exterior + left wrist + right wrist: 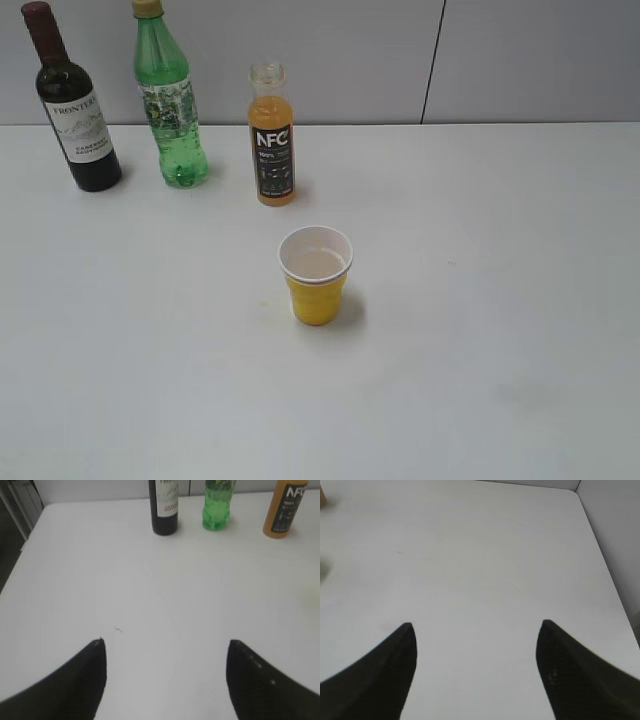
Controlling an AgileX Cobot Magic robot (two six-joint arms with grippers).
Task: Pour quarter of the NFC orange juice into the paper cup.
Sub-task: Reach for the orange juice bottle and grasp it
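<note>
The NFC orange juice (pixel 272 140) stands upright at the table's (pixel 500 300) back, uncapped mouth up, behind the paper cup (pixel 316 274). I judge it light, smooth and squeezable; I'd clasp the labelled middle. My left gripper (pixel 165 652) and right gripper (pixel 475 632) both gape, empty.

A bare test bench of a lab or robot workspace, not a home — a plain white table (pixel 500 300) runs up against flat grey wall panels (pixel 530 60) split by a dark vertical seam. Nothing domestic surrounds it; the left wrist view shows a dark metal frame (pixel 17 510) beside the table's edge.
</note>
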